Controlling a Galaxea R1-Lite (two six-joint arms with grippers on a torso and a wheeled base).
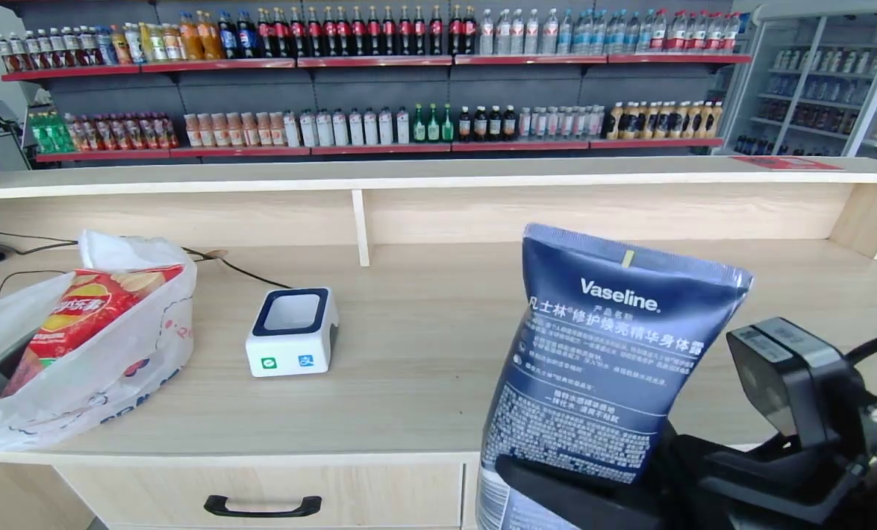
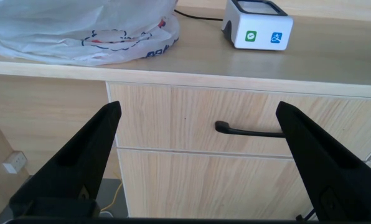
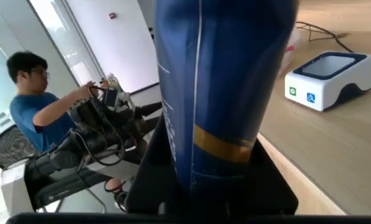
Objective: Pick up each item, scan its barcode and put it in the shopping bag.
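My right claw is clenched low on the dark blue glossy plastic pouch, upright over the tabletop's front edge; left claw released; pouch likely soft, slick, bottom-heavy, so I'd hold low.

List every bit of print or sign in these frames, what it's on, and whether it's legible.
Blue pouch: big white logo word, legible; white character lines below, fine print too small.
Scanner: green and blue square icons, no words.
Chip bag: characters on red, blurred.
Shopping bag: red and blue print, creased, unreadable.
Shelf bottles: labels too small.
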